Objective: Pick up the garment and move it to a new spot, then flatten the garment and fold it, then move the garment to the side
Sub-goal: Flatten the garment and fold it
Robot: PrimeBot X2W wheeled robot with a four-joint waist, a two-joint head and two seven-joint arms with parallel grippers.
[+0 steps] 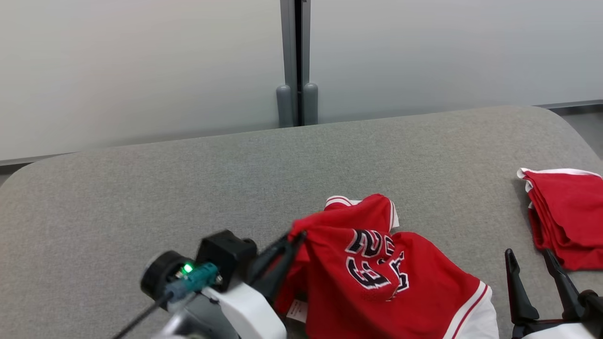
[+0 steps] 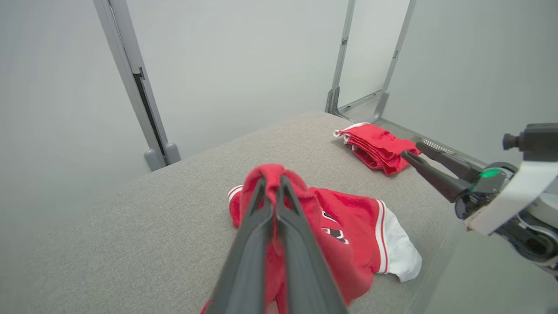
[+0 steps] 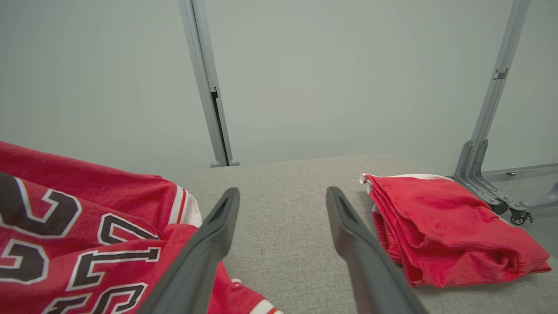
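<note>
Left gripper (image 2: 273,180) pinches shut on a thin fold of the garment (image 1: 424,287) — lifted, it may slip; right gripper (image 1: 527,254) gapes empty

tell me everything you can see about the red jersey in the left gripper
The red jersey is soft-looking fabric with white-and-red striped trim and black, white-edged lettering. It lies crumpled on the grey padded table, one edge pinched up into a peak by the shut left gripper. The folded red garment to its right lies apart.
</note>
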